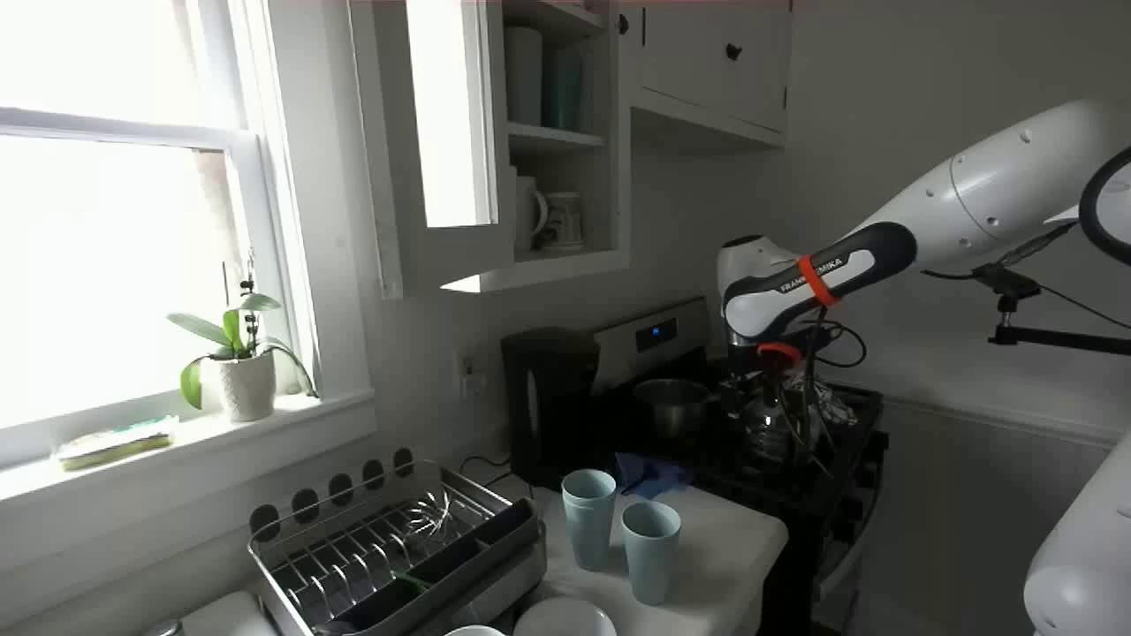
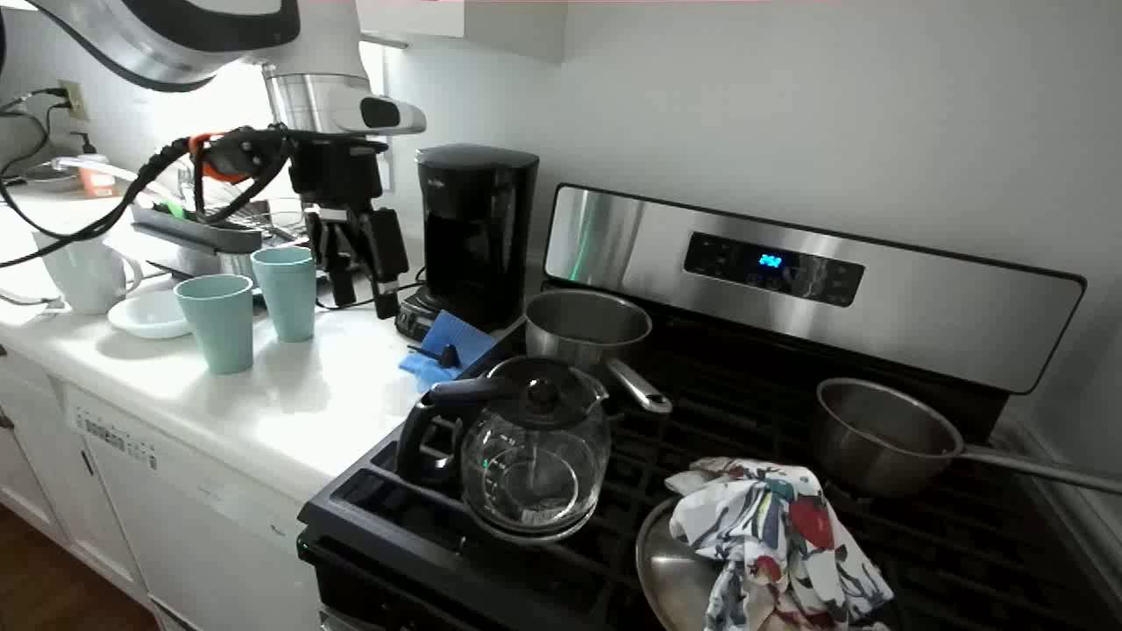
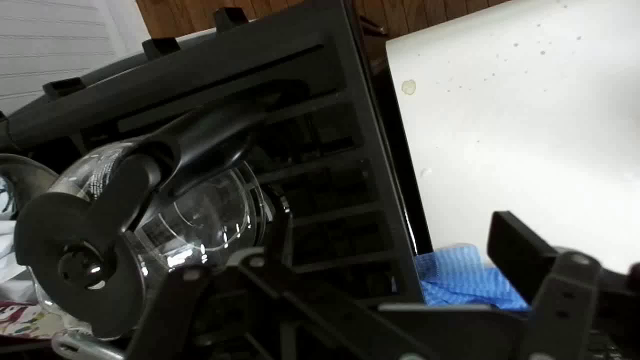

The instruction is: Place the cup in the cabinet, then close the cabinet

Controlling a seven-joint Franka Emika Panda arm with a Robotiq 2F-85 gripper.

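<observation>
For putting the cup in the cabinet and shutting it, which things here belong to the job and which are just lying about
For the job:
pale blue cup, one of those on the counter; which one isn't clear
white cabinet, standing open
gripper, open and empty

Just lying about:
glass carafe
patterned towel
blue cloth
coffee maker
potted plant

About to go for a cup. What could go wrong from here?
Grasping one blue cup might tip the neighbouring cup; they stand close together. A low sweep with the open gripper could catch the glass carafe on the stove. Placing a cup in the cabinet could knock the patterned mug there.
</observation>
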